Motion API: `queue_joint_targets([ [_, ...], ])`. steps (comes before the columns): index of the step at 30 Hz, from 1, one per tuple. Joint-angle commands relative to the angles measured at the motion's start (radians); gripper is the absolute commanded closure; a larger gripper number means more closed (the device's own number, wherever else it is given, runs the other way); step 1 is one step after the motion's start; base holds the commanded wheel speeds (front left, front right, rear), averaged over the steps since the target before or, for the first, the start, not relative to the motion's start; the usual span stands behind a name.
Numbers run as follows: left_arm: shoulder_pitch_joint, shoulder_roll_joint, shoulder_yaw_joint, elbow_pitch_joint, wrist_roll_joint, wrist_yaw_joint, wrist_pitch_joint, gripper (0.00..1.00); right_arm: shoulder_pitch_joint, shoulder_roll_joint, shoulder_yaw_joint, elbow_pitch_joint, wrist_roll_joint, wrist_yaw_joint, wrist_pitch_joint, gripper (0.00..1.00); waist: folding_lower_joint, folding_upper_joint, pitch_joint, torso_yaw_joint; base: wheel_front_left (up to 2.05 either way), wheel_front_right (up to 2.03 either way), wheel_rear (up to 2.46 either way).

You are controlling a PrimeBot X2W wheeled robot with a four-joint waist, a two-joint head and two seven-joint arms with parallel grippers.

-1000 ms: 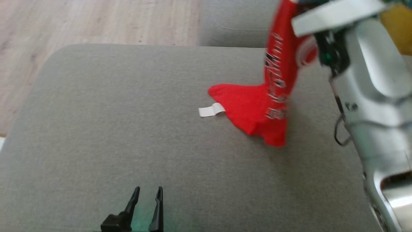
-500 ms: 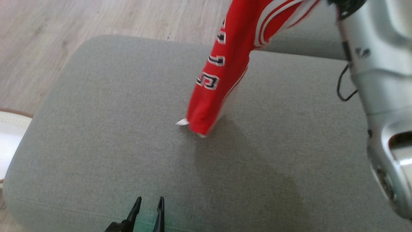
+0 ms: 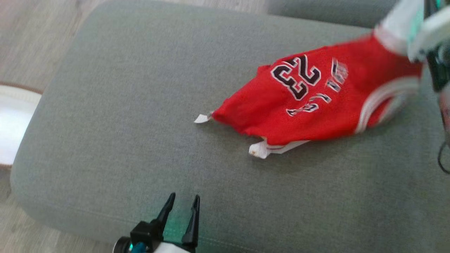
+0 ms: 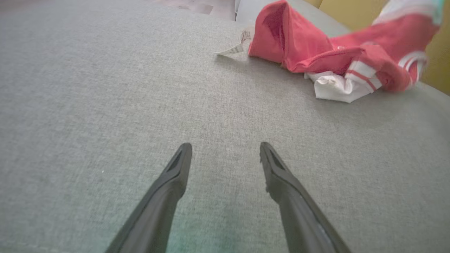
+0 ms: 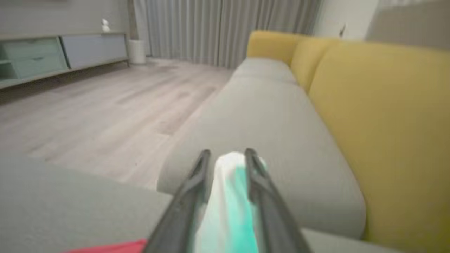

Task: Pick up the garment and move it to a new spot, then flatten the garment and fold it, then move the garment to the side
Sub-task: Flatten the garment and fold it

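The garment [image 3: 309, 105] is a red jersey with white trim and a black number. Most of it lies on the grey cushion [image 3: 140, 105], print side up, with a white tag at its left tip. Its far right end rises to the blurred right arm at the head view's top right. In the right wrist view my right gripper [image 5: 225, 154] has white garment cloth [image 5: 228, 175] pinched between narrowly parted fingers, and a red sliver [image 5: 116, 246] shows below. My left gripper [image 3: 182, 203] hovers open over bare cushion at the front edge, well short of the garment [image 4: 299, 45].
A second grey seat cushion [image 5: 267, 116] lies beyond, with the yellow backrest [image 5: 379, 123] along its right. Wood floor [image 3: 35, 35] runs past the cushion's left edge, where a white round object [image 3: 14, 123] sits. A low sideboard [image 5: 52, 56] and curtains stand far off.
The garment hung upright from the raised right gripper before; now it is lowered and spread across the cushion, number up. The head camera has shifted too. The left gripper stays open.
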Motion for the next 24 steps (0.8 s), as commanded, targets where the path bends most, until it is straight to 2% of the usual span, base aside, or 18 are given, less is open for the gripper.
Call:
queue_joint_targets([
  [1, -0.032, -0.002, 0.023, -0.030, -0.006, 0.009, -0.005, 0.00, -0.021, 0.000, -0.002, -0.027, -0.010, 0.007, -0.010, 0.00, -0.0002, 0.0000, 0.027, 0.017, 0.00, 0.00, 0.00],
  [4, -0.041, -0.002, 0.016, -0.033, -0.011, 0.017, -0.005, 0.00, 0.032, -0.014, -0.050, 0.007, -0.038, 0.007, -0.035, 0.00, -0.0002, 0.0000, 0.035, 0.016, 0.00, 0.00, 0.00],
  [7, -0.039, -0.002, 0.021, -0.032, -0.009, 0.024, -0.005, 0.00, 0.087, 0.008, -0.072, 0.013, -0.060, 0.007, -0.061, 0.00, -0.0002, 0.0000, 0.032, 0.002, 0.00, 0.00, 0.00],
  [12, -0.035, -0.002, 0.038, -0.023, 0.000, 0.022, -0.005, 0.00, 0.211, 0.139, -0.030, -0.080, -0.022, 0.007, -0.083, 0.00, -0.0002, 0.0000, 0.007, -0.029, 0.00, 0.00, 0.00],
  [17, -0.028, -0.002, 0.048, -0.019, 0.009, 0.015, -0.005, 0.00, 0.431, 0.215, 0.155, -0.285, 0.092, 0.007, -0.084, 0.00, -0.0002, 0.0000, -0.021, -0.051, 0.00, 0.00, 0.00],
  [18, -0.025, -0.002, 0.049, -0.018, 0.010, 0.013, -0.005, 0.00, 0.475, 0.221, 0.200, -0.322, 0.122, 0.007, -0.084, 0.00, -0.0002, 0.0000, -0.026, -0.052, 0.00, 0.00, 0.00],
  [19, -0.022, -0.002, 0.049, -0.017, 0.014, 0.010, -0.005, 0.00, 0.553, 0.227, 0.289, -0.393, 0.182, 0.007, -0.084, 0.00, -0.0002, 0.0000, -0.035, -0.054, 0.00, 0.00, 0.00],
  [24, -0.013, -0.002, 0.050, -0.016, 0.021, 0.004, -0.005, 0.00, 0.700, 0.215, 0.494, -0.527, 0.313, 0.007, -0.084, 0.00, -0.0002, 0.0000, -0.048, -0.041, 0.00, 0.00, 0.00],
])
